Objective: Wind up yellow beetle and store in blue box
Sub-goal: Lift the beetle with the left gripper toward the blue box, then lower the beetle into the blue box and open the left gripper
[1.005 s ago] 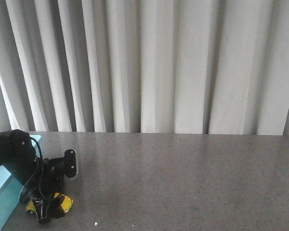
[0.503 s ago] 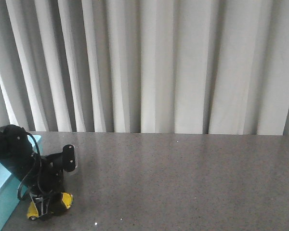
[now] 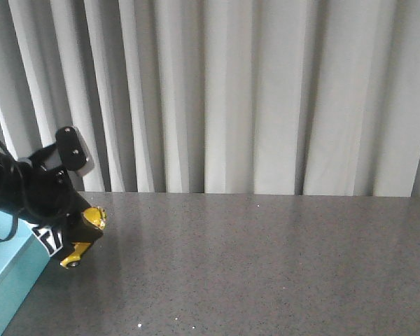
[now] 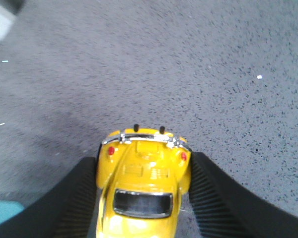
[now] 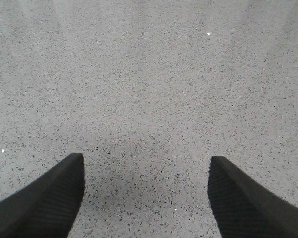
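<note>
Front view. One yellow beetle (image 3: 84,234), one blue box (image 3: 10,280), one arm in sight, the left. The left gripper (image 3: 73,234) is raised above the grey table (image 3: 266,259) near its left edge, clamped on the beetle, which hangs clear of the surface with one end tilted down and toward the near edge. A silver wheel shows at its lower end. The box sits at the near left corner of the table, only part of it inside the picture; the car is up and just to the right of the box's visible rim, not in it. Pale pleated curtains (image 3: 231,98) run along the far edge. The right arm does not appear here.

Left wrist view. One car (image 4: 141,186), two black ribbed fingers (image 4: 79,198), one against each flank of the body. Seen only here: the chrome bumper with two small dark uprights, two red lamps, a vent panel, a dark window. Speckled tabletop (image 4: 188,59) lies beneath, not touching the car. A small turquoise patch of the box (image 4: 5,213) shows at one corner of the picture.

Right wrist view. The right gripper (image 5: 146,198) shows two dark fingers spread wide, nothing between them, only bare speckled table (image 5: 149,74) below. Neither car nor box is seen here.
</note>
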